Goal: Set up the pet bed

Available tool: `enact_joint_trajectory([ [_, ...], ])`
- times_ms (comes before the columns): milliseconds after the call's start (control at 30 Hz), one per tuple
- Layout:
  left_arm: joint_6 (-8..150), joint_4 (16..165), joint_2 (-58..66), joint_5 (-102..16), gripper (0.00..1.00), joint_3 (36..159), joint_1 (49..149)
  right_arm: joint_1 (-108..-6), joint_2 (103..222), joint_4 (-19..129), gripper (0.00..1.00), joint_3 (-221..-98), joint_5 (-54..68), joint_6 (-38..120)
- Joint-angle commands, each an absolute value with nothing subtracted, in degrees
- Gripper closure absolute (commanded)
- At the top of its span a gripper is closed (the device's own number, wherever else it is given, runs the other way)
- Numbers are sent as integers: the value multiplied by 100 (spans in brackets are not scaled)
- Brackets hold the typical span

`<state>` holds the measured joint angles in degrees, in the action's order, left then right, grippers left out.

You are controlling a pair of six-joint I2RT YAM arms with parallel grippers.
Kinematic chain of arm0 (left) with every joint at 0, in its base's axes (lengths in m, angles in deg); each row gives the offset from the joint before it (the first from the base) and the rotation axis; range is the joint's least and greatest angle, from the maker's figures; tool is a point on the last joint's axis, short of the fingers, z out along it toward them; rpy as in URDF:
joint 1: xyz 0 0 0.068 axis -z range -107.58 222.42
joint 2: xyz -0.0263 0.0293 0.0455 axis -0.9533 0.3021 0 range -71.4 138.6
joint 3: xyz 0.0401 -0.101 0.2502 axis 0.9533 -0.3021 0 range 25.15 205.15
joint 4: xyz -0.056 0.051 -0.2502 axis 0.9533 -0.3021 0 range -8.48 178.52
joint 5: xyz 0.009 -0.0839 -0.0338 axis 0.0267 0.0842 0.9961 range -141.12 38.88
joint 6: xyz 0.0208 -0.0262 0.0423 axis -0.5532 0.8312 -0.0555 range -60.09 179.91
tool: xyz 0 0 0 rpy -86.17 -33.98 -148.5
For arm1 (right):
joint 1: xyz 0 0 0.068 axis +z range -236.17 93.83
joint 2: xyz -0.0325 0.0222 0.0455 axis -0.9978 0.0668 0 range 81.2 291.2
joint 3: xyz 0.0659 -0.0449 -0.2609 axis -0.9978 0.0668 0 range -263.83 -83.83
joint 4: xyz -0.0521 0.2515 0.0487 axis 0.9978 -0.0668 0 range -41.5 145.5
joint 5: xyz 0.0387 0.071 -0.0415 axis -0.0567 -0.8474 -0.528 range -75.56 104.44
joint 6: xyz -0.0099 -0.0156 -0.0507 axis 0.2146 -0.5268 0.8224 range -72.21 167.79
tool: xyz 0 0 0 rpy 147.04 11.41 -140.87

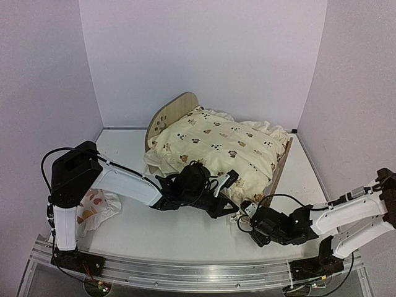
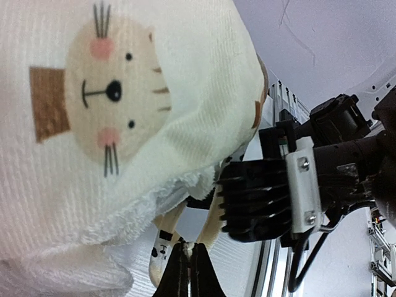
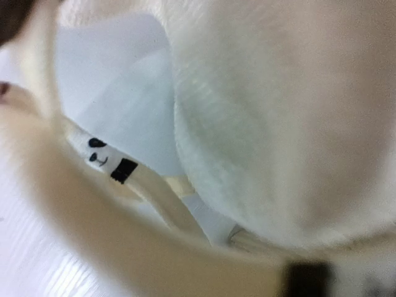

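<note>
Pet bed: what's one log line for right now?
pet bed: cushion on top | left gripper: shut on cushion tie | right gripper: shut by cushion corner

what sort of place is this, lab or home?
Probably a lab test cell: plain pale walls enclosing a white table, aluminium rail along its near edge, pet bed as the prop.
</note>
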<state>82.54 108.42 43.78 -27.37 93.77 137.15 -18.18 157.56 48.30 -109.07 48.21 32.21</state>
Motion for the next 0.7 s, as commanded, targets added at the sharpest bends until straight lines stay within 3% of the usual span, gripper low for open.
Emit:
enact_joint_trajectory([
  [0, 8286, 11148, 3996, -2869, 100, 9507, 13666, -1787, 14905, 4053, 100, -10816, 4349, 2586],
  [533, 8102, 10833, 3684, -3014, 100, 9768, 13659, -1788, 12696, 2618, 100, -10846, 4431, 2358],
  [600, 8100, 10808, 3727, -2982, 100, 9808, 13659, -1788, 12684, 2615, 96, -10785, 4220, 2453],
  [667, 8119, 10795, 3801, -2949, 100, 9833, 13662, -1788, 12859, 2615, 86, -10719, 4130, 2440],
])
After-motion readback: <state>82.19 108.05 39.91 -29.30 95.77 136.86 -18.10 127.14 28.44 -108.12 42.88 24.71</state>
